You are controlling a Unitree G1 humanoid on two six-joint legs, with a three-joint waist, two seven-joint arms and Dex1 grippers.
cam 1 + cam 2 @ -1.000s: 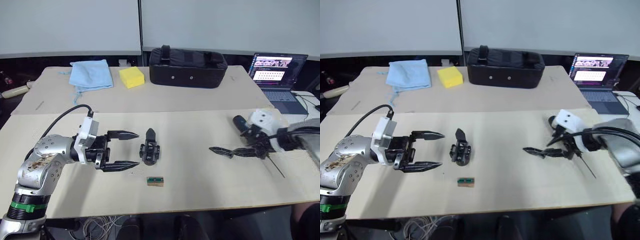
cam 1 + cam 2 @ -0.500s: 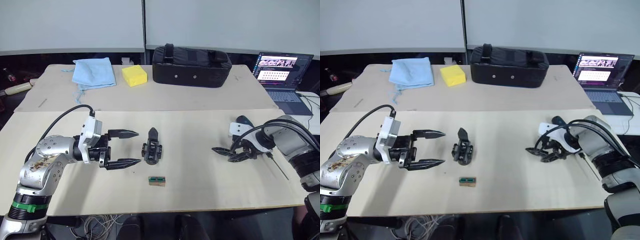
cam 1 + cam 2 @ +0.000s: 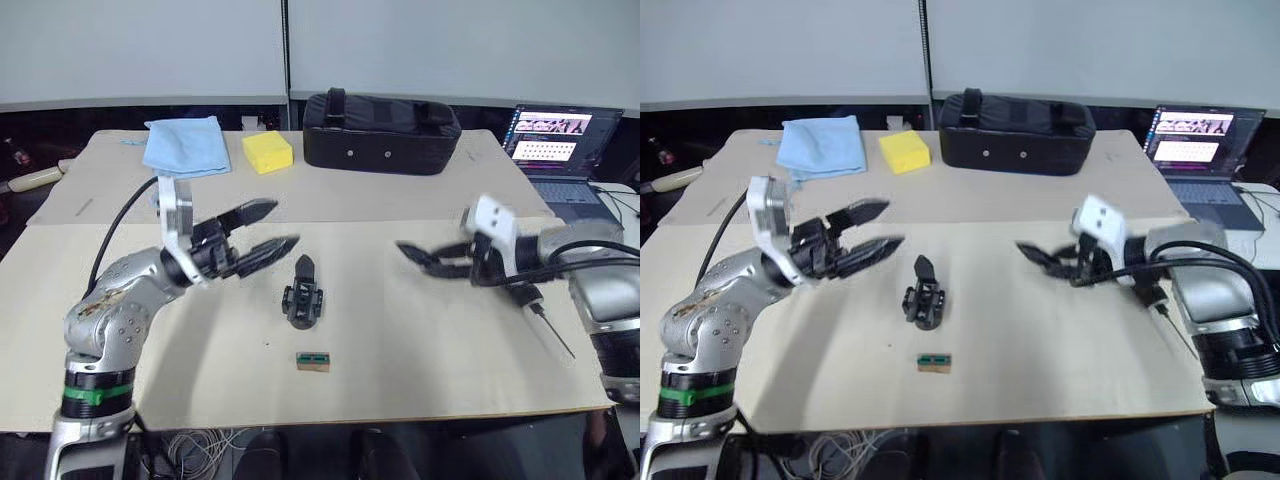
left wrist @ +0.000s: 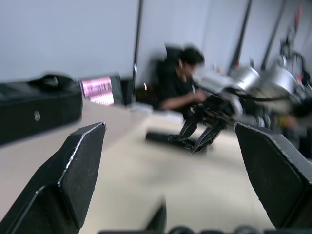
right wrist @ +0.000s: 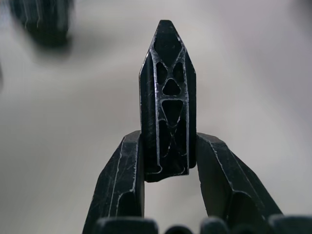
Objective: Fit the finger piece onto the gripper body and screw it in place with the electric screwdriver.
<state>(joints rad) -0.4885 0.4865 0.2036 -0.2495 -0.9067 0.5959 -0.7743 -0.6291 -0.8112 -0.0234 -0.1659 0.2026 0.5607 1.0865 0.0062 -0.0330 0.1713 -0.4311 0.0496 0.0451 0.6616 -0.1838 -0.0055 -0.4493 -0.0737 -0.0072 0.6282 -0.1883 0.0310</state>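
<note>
The right gripper (image 5: 167, 165) is pinching the finger piece (image 5: 167, 97) between its jaws, tip pointing outward, above the counter (image 3: 420, 350) toward its right edge. The gripper body (image 3: 303, 298) is sitting mid-counter, well apart from it. The left gripper (image 3: 262, 232), jaws spread wide and empty, is hovering high above the counter, to the left of the body. To fit well, the left jaws should probably be steadying the body first, so the piece slides into its bracket squarely. The electric screwdriver (image 3: 530, 305) is lying near the right edge.
</note>
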